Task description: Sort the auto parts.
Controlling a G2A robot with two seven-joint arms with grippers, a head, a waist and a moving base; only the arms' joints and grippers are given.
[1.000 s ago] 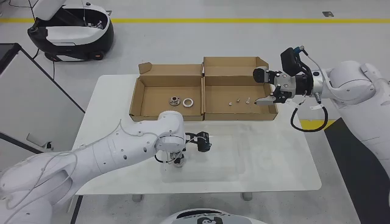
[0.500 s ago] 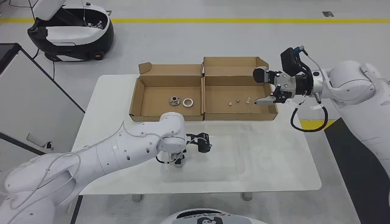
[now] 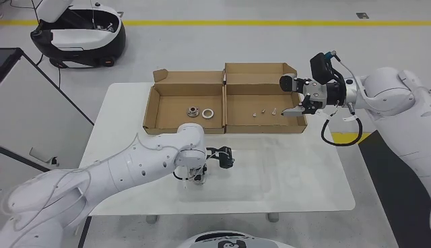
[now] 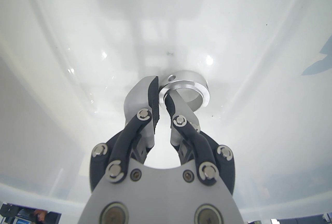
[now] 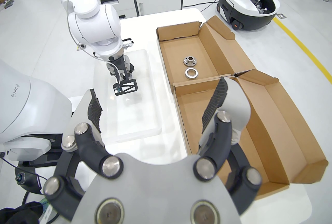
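Left gripper (image 4: 160,91) clamped on the metal ring (image 4: 185,82).
One finger is inside, one outside; it lies in the clear tray (image 5: 135,118) just in front of the left box (image 3: 168,110). The arm has barely shifted, so lifting seems next. Right gripper (image 5: 157,88), beyond that box, hangs open, unmoved.

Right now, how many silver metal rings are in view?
2: one silver metal ring pinched in the left gripper, a second ring in a brown cardboard box beside a flanged metal hub. Its arm may hide others.

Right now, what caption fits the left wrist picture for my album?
Left gripper pinches the wall of a metal ring on a white tray.
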